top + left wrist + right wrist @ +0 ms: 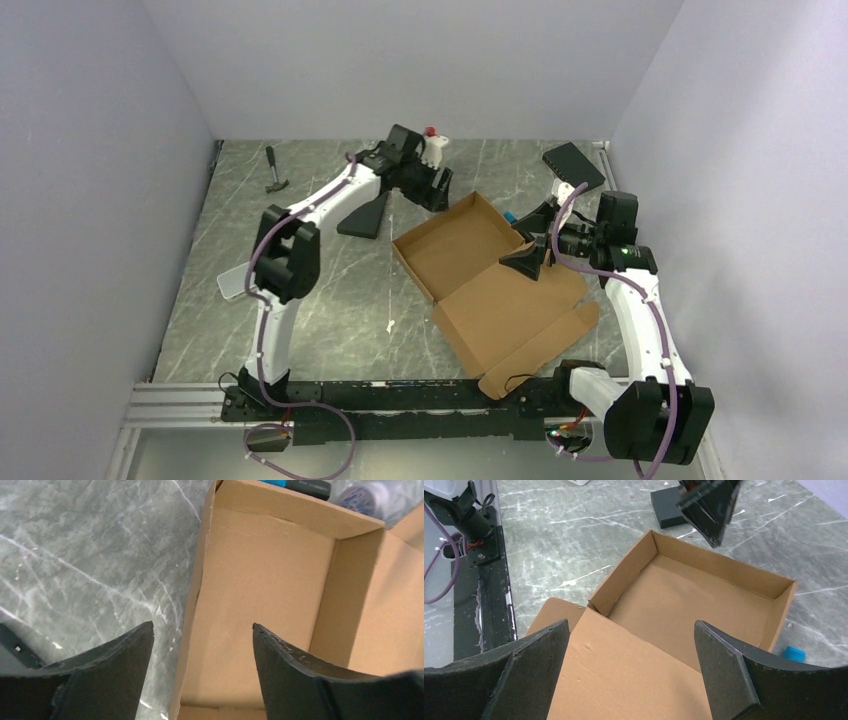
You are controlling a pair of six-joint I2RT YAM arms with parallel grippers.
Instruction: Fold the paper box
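Nearest the arms, the plain brown corrugated cardboard mailer box (490,292) sits on the grey marbled tabletop (330,300), its lid (520,318) lying flat open. The black-fingered right gripper (631,623) hovers over the hinge, jaws wide, gripping nothing. Beyond it the tray (450,250) has its walls up and nothing inside. At the tray's far side is the left gripper (202,625), jaws spread either side of a wall, not pinching. Lid's next, I'd say: lift, swing over, tuck.

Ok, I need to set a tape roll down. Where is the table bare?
Widest bare patch: table between the left arm and the paper box, down to the base rail. Smaller one at the back, between the left gripper and the black box. Crowded along the right, around the right arm.
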